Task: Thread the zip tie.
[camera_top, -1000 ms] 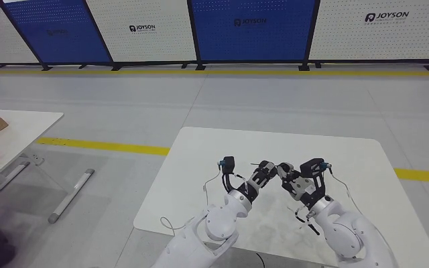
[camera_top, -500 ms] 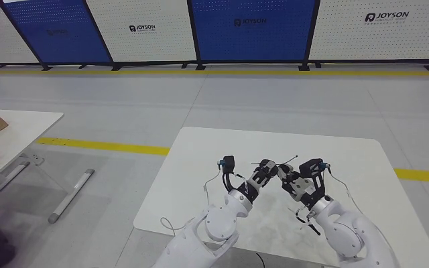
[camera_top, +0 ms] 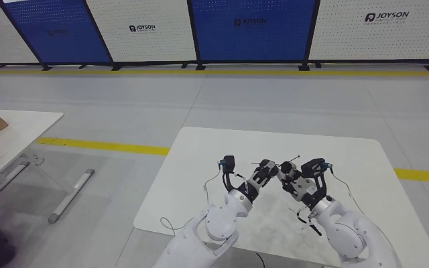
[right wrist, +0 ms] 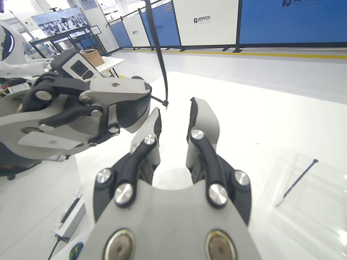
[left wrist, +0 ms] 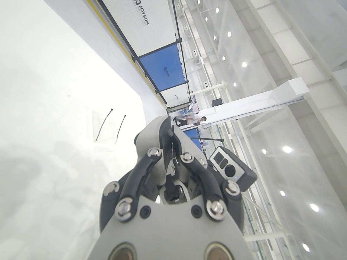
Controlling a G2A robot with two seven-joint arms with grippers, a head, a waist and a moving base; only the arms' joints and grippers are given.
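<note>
Above the white tabletop (camera_top: 221,144), the left end effector (right wrist: 147,100) is clamped close to the small head of a slim black plastic zip tie (right wrist: 156,45). The strap of a second zip tie has its tail end in that head and rises to its own blocky head. The right end effector (right wrist: 174,106), fingers apart and empty, sits just below that joint. It looks like the nearer free arm, and the strap's long axis points up and away from it.

Both arms rise from the lower edge of the top view and meet at lower centre, wrists angled inward, their tips close together. The left gripper (camera_top: 267,169) has its fingers pressed together, pinching a black zip tie (right wrist: 158,52). The right gripper (right wrist: 176,106) sits just beside it, fingers spread apart, holding nothing.
</note>
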